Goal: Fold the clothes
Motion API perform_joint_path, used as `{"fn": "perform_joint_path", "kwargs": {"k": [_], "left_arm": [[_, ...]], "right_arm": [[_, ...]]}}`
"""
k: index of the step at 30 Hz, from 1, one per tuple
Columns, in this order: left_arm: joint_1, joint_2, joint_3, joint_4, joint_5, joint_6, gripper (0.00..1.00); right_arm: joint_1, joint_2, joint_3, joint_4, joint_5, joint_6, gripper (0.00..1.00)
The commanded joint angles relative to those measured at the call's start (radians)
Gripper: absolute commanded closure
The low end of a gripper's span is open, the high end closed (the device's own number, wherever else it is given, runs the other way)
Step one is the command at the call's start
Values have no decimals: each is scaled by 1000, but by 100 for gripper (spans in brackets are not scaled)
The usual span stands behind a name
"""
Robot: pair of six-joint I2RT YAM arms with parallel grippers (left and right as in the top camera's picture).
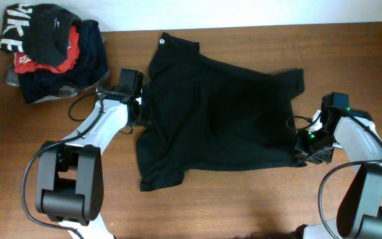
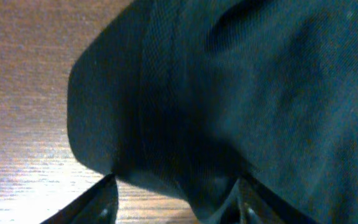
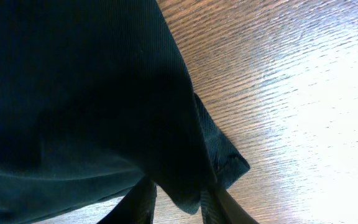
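The left arm [image 1: 105, 123] and right arm [image 1: 360, 136] wear white shells over black joints, each with a bulky black cylindrical base [image 1: 71, 178]. Thin black cables [image 1: 28, 174] loop alongside both. A small green light [image 1: 311, 135] glows by the right wrist. The left tool [image 2: 173, 208] has dark, tapered fingers [image 2: 95, 208].
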Motion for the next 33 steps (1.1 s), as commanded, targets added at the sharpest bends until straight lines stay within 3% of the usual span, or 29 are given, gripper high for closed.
{"fn": "perform_joint_path", "kwargs": {"k": [1, 3, 9, 16, 23, 30, 33], "left_arm": [[2, 36, -2, 8, -11, 6, 44], [2, 58, -2, 6, -11, 6, 47], [5, 88, -1, 19, -45, 6, 71], [11, 85, 39, 22, -212, 6, 79], [11, 85, 63, 22, -454, 24, 80], [11, 85, 63, -9, -583, 55, 78], [11, 85, 63, -21, -595, 55, 47]], "right_arm": [[-7, -24, 21, 5, 9, -7, 70], [-8, -24, 21, 6, 9, -7, 70], [-8, -24, 21, 16, 8, -7, 67], [-7, -24, 21, 17, 8, -7, 66], [-8, -24, 21, 16, 8, -7, 66], [-7, -24, 21, 16, 8, -7, 66], [-7, -24, 21, 16, 8, -7, 66]]}}
